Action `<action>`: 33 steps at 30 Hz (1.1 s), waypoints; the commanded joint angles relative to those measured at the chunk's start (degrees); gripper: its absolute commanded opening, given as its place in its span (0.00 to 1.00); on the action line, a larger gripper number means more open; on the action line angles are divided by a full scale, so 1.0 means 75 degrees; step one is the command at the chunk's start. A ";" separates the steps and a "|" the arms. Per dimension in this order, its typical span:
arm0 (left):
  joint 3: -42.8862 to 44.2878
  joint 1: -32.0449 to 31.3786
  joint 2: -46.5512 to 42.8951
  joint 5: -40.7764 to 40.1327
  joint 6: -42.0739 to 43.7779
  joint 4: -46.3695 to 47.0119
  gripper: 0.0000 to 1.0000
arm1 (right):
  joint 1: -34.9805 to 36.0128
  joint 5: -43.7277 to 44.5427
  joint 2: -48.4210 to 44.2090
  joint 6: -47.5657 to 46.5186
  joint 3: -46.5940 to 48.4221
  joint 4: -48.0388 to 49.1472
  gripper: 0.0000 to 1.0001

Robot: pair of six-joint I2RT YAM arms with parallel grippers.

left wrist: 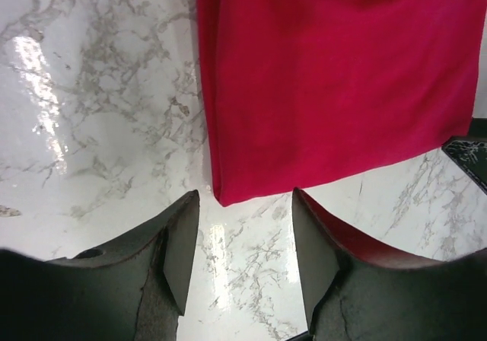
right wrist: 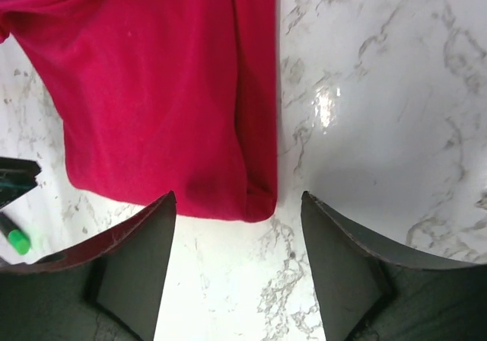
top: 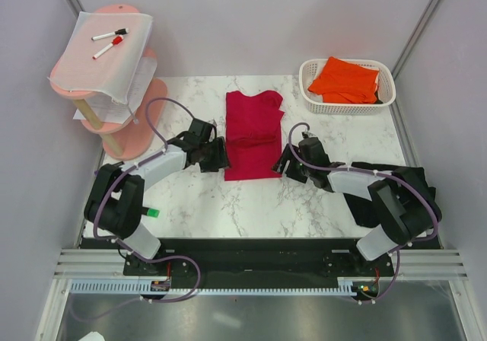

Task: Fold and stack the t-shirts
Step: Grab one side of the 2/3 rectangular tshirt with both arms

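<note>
The crimson t-shirt [top: 253,135] lies folded into a long strip in the middle of the marble table. My left gripper [top: 217,156] sits at its near left corner, my right gripper [top: 288,160] at its near right corner. In the left wrist view the left gripper [left wrist: 245,238] is open with bare marble between the jaws, the shirt's corner [left wrist: 335,82] just beyond the tips. The right gripper [right wrist: 237,234] is likewise open and empty, just short of the shirt's hem [right wrist: 167,90]. The orange t-shirt [top: 346,80] lies in a basket. The black t-shirt [top: 415,185] lies under my right arm.
A white basket [top: 384,101] stands at the back right. A pink tiered stand [top: 106,52] with a white sheet and marker pens is at the back left. A green-capped marker [top: 152,212] lies near my left arm's base.
</note>
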 commanded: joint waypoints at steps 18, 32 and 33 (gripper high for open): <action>-0.0266 -0.0022 0.0702 0.0585 -0.0419 0.0292 0.02 | 0.0085 -0.1238 0.0906 0.0769 -0.0645 0.1797 0.04; -0.1286 -0.0233 -0.1485 0.0433 -0.0583 -0.0598 0.02 | 0.1093 -0.1531 -0.0697 0.0265 -0.1418 0.0650 0.02; -0.1286 -0.0244 -0.1687 0.0397 -0.0595 -0.0727 0.02 | 0.1198 -0.1566 -0.0897 0.0311 -0.1500 0.0591 0.02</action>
